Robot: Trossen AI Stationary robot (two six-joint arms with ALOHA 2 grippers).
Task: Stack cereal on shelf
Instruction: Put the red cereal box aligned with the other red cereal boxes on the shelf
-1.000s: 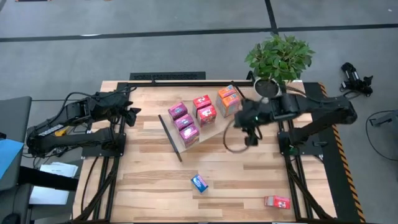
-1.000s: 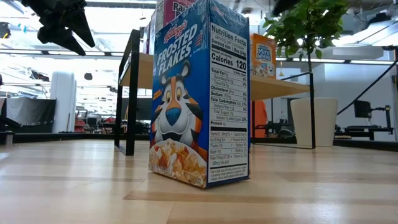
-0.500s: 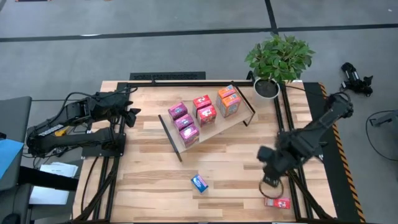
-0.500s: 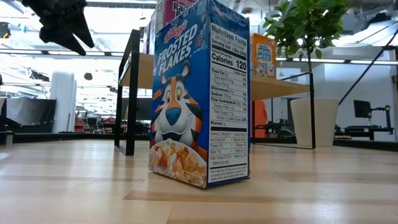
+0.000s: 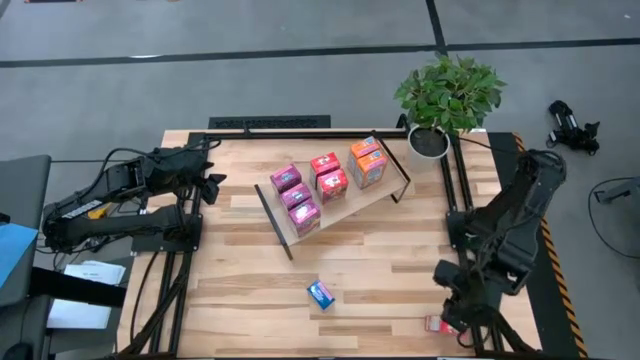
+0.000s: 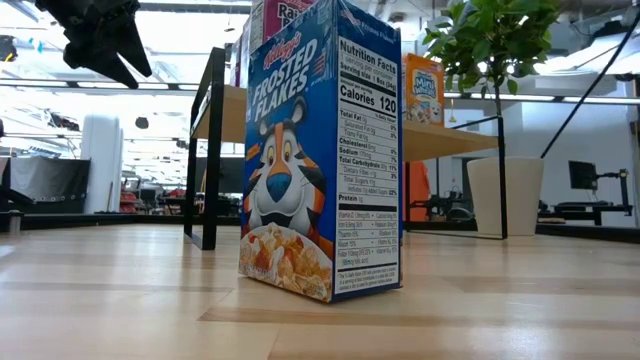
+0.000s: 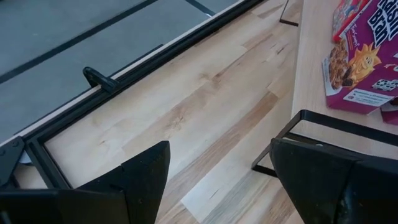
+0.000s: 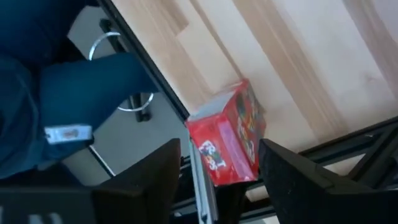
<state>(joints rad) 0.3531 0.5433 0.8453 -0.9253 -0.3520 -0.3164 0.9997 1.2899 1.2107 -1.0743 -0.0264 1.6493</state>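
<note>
At the right gripper point(image 8: 217, 163): travelled within the last second from beside the right end of the shelf point(image 5: 350, 200) to the near right corner of the table point(image 5: 250, 290). Widened on the way from nearly pressed together to spread, with nothing pinched. Stood above the lone red box point(image 8: 230, 130), which lay at the table edge, framed between the fingers point(image 8: 283, 177) but not gripped. Judged from this: delivery to the shelf finished, next pickup begun, with descent and closure not yet made. Risk noted: box at the very edge, so liable to be pushed off by a skewed approach. At the left gripper point(image 5: 208, 185): parked over the far left of the table, spread, empty, unchanged over the same second. Counted on the shelf: three pink boxes point(image 5: 297, 195), two red point(image 5: 332, 184), two orange point(image 5: 370, 168), seven in all, unchanged in number across the second. Counted off the shelf: one blue box point(image 5: 320, 293), upright mid-table near the front, and the one red box at the corner. Totalled: nine boxes, two left to stack. Also counted: one shelf, one plant point(image 5: 448, 90) at the far right corner, two arms.
</note>
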